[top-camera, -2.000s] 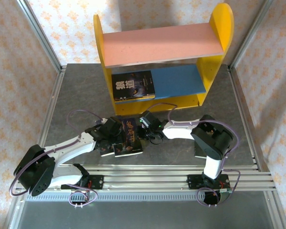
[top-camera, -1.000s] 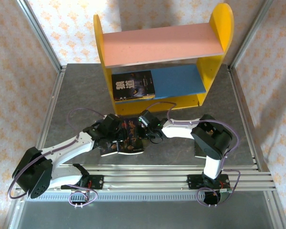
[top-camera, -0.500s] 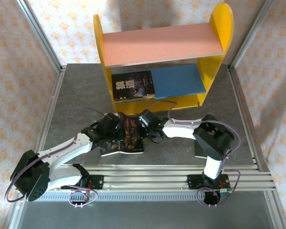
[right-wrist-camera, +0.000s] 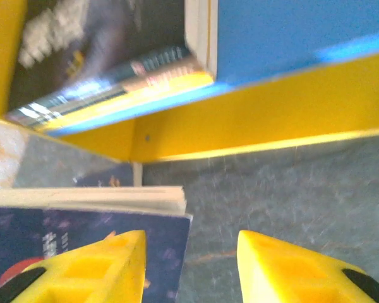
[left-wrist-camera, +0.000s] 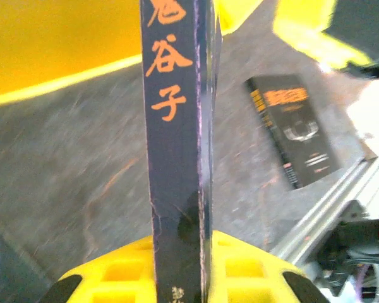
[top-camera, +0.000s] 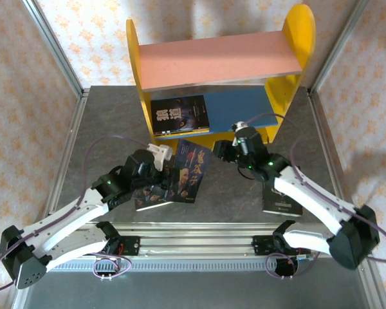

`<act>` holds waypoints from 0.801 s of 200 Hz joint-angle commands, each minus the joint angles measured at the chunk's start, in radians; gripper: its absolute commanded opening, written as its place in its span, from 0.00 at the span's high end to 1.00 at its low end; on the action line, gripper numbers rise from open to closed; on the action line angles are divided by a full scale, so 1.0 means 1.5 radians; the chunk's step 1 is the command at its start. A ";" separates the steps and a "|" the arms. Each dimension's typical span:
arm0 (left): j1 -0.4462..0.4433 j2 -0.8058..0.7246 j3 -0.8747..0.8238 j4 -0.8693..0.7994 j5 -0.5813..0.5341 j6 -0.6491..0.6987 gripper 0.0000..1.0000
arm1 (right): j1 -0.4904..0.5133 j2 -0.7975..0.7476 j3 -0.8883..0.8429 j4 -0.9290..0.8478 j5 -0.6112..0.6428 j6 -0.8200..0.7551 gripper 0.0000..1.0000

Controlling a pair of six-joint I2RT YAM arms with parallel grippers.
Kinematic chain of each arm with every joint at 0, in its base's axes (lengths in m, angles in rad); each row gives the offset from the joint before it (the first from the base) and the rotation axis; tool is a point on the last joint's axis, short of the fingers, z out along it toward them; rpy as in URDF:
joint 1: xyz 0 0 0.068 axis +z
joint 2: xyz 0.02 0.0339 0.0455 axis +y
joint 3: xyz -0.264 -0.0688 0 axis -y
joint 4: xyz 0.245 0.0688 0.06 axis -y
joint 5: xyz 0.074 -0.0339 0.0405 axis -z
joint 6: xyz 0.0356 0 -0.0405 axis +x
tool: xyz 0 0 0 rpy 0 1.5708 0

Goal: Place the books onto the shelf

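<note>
Gripping a dark blue paperback by its left edge, the left gripper holds it raised and tilted above the grey table, just in front of the shelf. In the left wrist view its yellow fingers are pressed against both sides of the book's spine, which bears orange Chinese characters. One more dark book lies flat on the table beneath the raised one. The right gripper hovers near the shelf's yellow front panel, and its wrist view shows the two fingers spread apart with bare table between them. A stack of books lies flat on the left half of the blue lower board; the pink upper board carries no book. Another black book lies on the table partly under the right arm, well apart from the rest.
</note>
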 commanded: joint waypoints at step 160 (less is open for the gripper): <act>-0.023 0.360 0.884 0.026 -0.350 0.113 1.00 | -0.159 -0.023 0.356 -0.017 -0.151 -0.023 0.57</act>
